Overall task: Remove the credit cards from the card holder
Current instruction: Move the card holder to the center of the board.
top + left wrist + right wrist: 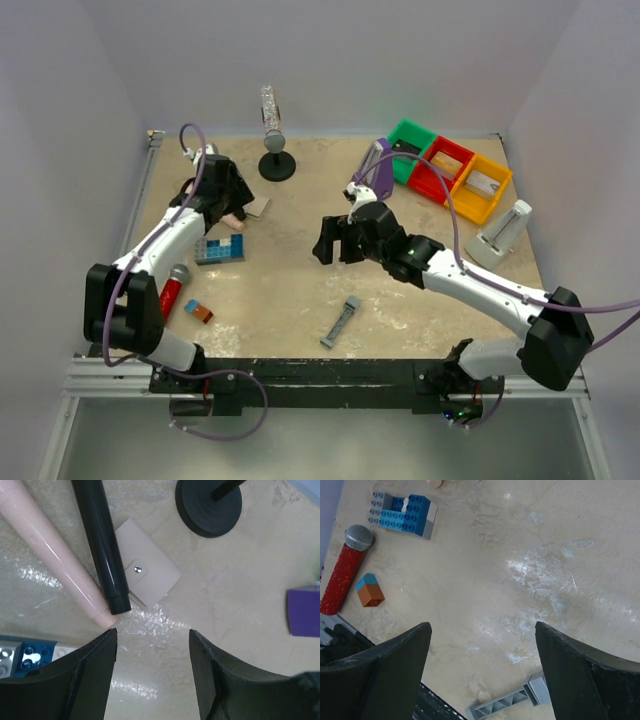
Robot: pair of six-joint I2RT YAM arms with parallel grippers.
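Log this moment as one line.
left gripper: open, empty, near card holder | card holder: closed, lying flat, untouched | right gripper: open, empty

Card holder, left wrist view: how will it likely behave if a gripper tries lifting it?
The card holder lies flat and thin, so there is probably little edge to catch, and it may slide on the glossy table. Its snap tab looks fastened, so it likely stays folded. The black tube overlapping one edge could roll.

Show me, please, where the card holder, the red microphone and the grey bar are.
card holder [156, 566], left wrist view, outer face beside its snap.
red microphone [341, 580], right wrist view, glittery red handle.
grey bar [341, 321], top external view, its middle.
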